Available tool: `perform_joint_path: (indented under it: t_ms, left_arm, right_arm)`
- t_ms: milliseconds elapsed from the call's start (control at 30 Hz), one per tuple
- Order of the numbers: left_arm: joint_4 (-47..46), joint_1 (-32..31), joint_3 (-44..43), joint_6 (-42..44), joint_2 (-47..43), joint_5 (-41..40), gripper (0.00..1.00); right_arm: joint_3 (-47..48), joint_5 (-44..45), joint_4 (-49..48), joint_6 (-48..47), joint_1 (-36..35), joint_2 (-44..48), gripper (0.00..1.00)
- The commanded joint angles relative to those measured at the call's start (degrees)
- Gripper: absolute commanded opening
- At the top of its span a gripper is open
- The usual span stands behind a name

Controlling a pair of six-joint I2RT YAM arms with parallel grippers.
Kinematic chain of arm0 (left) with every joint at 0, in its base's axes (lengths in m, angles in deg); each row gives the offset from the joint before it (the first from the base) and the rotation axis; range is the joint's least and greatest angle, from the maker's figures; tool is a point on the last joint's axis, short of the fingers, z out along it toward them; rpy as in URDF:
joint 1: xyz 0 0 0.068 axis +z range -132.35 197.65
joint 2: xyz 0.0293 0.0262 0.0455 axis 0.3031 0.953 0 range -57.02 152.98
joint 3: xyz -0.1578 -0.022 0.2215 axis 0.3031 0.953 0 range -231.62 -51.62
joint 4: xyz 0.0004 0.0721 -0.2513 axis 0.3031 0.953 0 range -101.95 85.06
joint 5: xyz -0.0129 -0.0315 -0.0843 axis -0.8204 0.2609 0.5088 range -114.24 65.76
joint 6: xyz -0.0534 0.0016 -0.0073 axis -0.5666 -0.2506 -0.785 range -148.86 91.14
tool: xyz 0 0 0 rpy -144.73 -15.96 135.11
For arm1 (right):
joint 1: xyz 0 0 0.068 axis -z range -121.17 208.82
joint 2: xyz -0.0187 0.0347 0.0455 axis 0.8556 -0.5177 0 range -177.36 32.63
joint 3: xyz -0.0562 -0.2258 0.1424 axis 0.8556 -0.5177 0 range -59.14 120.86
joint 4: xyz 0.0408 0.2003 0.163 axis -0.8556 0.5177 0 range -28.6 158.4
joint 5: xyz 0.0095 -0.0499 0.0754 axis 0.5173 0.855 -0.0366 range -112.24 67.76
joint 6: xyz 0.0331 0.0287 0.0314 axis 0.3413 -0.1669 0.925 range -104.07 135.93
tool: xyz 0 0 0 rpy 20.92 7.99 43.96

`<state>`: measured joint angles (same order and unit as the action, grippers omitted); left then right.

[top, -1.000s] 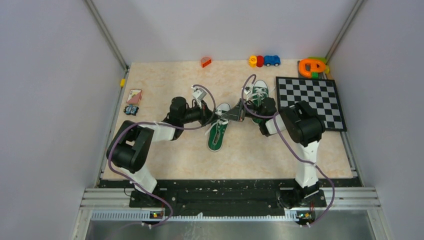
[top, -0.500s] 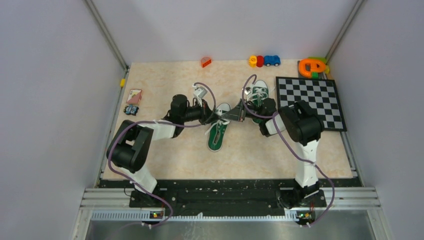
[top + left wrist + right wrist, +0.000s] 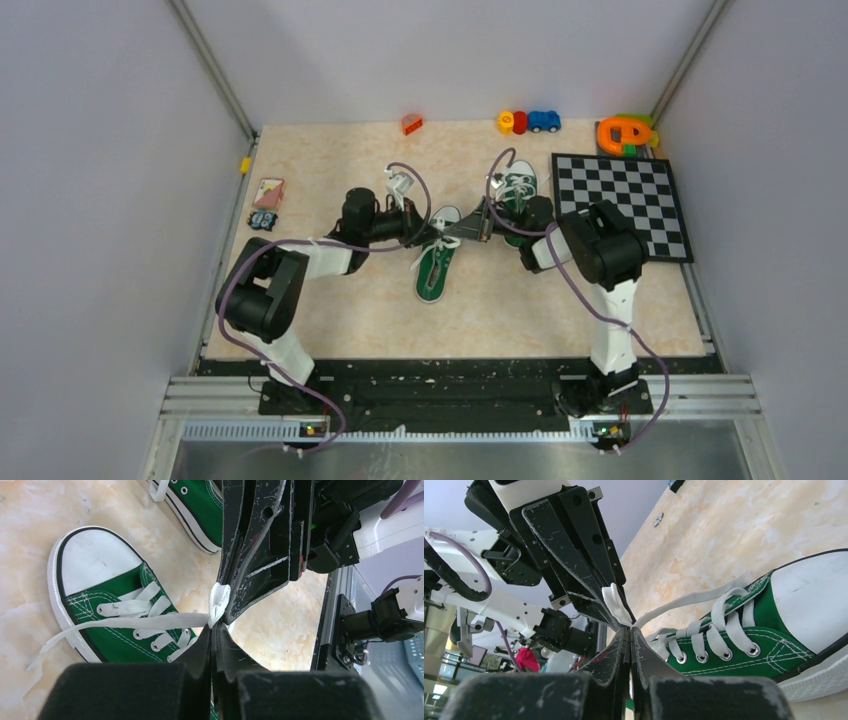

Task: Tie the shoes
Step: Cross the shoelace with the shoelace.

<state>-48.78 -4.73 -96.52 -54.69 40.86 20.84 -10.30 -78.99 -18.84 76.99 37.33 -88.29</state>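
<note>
Your left fingers (image 3: 418,232) and right fingers (image 3: 462,231) meet tip to tip over the middle of the worktop (image 3: 330,160), the left reaching in from 9 o'clock and the right from 3 o'clock. Both pairs are clenched tight, with no gap showing between them.

From the left wrist, your left fingers (image 3: 212,635) pinch a white lace (image 3: 145,622) right at their tips. The strand runs loosely from there across the near shoe (image 3: 115,615), and a small fold of it bunches against the right arm's scratched black tips. From the right wrist, the right fingers (image 3: 630,635) close on the same spot, where the lace (image 3: 684,602) arrives from the shoe – so both pairs grip the lace at one point just above the tongue.

The near shoe (image 3: 434,265) lies flat at the centre of the worktop, sole down, its white toe cap pointing to about 12 o'clock and directly under the meeting tips. The far shoe (image 3: 519,190) stands at about 1 o'clock from it, near but not touching, partly behind the right arm.

A checkerboard (image 3: 620,200) lies at the 3 o'clock side of the worktop – just beside the far shoe, well apart from the near one.
</note>
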Motion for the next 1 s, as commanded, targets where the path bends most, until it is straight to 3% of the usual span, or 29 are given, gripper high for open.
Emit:
perform_joint_path:
  t_ms: [0,367,667,967]
  left_arm:
    - [-3.4,0.2,0.4,1.1,-3.1,-1.4,0.0]
    - [-9.8,0.1,4.4,-3.1,-2.5,-3.3,0.0]
    - [-23.7,-0.3,4.2,-11.5,3.7,-3.8,0.0]
    - [-24.2,-0.8,4.0,-11.0,4.5,-4.3,0.0]
  right_arm:
    - [0.9,0.9,-3.4,0.8,1.2,0.6,0.0]
    - [1.6,2.4,-6.3,8.2,1.3,-0.2,0.0]
    - [0.9,4.3,-14.0,20.0,1.3,-4.0,0.0]
    - [1.1,4.3,-14.3,22.5,0.7,-4.7,0.0]
